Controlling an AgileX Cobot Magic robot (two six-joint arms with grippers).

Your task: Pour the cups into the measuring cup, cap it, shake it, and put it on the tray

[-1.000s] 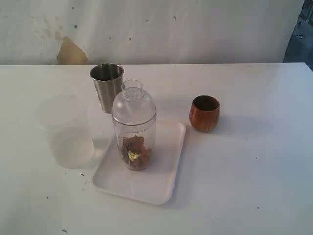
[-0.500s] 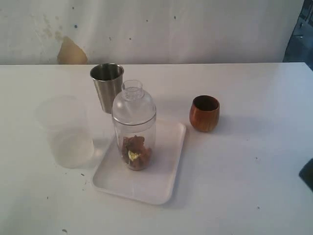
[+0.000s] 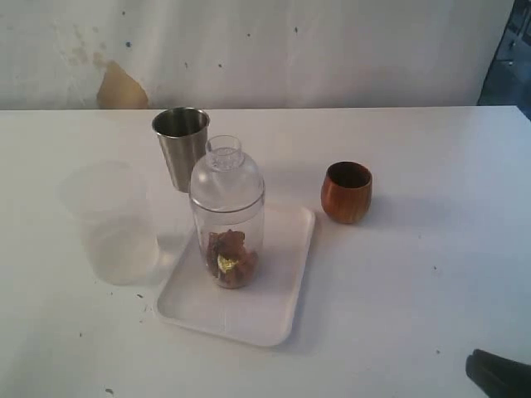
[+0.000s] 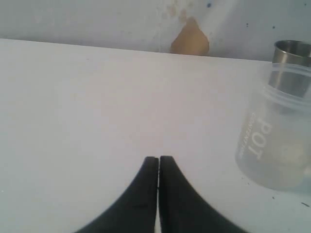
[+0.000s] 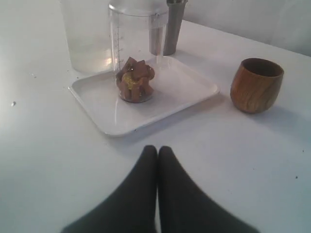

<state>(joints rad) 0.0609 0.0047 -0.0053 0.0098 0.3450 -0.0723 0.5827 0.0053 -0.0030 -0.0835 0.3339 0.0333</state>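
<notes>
The measuring cup (image 3: 226, 217), clear and capped with its domed lid, stands upright on the white tray (image 3: 249, 313) with brown pieces in its bottom. Behind it is the steel tumbler (image 3: 181, 146); the brown wooden cup (image 3: 347, 191) sits on the table to the tray's right. My right gripper (image 5: 157, 148) is shut and empty, well above the table at the front right, off to the tray's right, apart from the measuring cup (image 5: 136, 53) and wooden cup (image 5: 256, 85). My left gripper (image 4: 158, 158) is shut and empty over bare table, outside the exterior view.
A frosted translucent cup (image 3: 112, 222) stands left of the tray and shows beside the left gripper as the frosted cup (image 4: 276, 141), printed "POT". A dark tip of the right arm (image 3: 496, 375) shows at the bottom right corner. A stained wall closes the table's far side.
A dark part of the right arm came in at the exterior view's right edge and has moved down to the bottom right corner. Cups, tray and measuring cup have not moved.
</notes>
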